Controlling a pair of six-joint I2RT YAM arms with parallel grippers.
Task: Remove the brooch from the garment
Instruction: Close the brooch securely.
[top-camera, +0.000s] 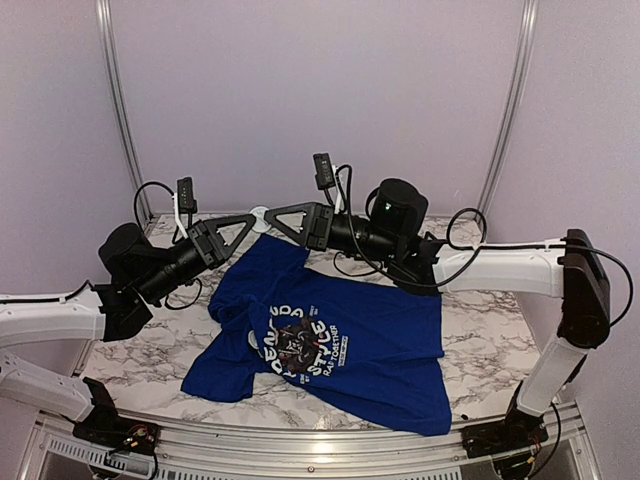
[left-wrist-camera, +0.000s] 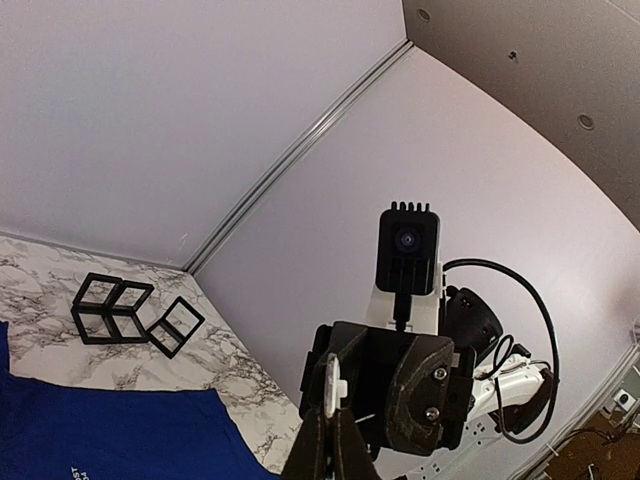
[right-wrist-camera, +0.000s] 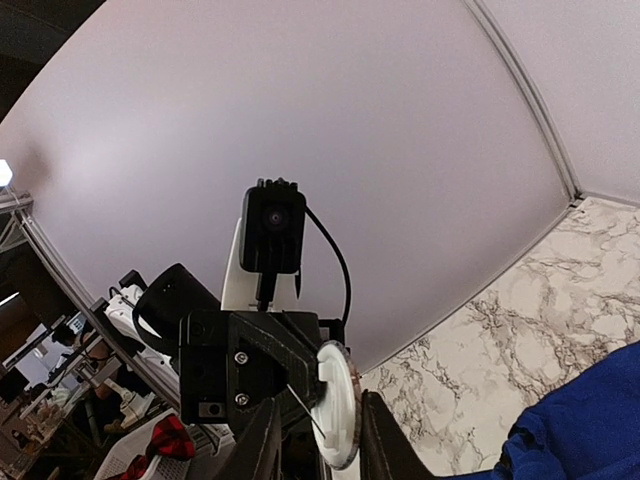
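Blue T-shirt (top-camera: 340, 340) sprawls on the marble table (top-camera: 150, 360) near black wire cubes (left-wrist-camera: 110, 308); above, level arms meet, left claw (top-camera: 250, 217) pinching the white brooch (right-wrist-camera: 337, 400), right claw (top-camera: 272, 214) spread around it.

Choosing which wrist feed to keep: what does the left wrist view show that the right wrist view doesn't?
Only left wrist: black wire-frame cubes standing on the marble table. Only right wrist: the round white face of the brooch; the left wrist view catches just its edge. Both: the blue garment, the table and the brooch.
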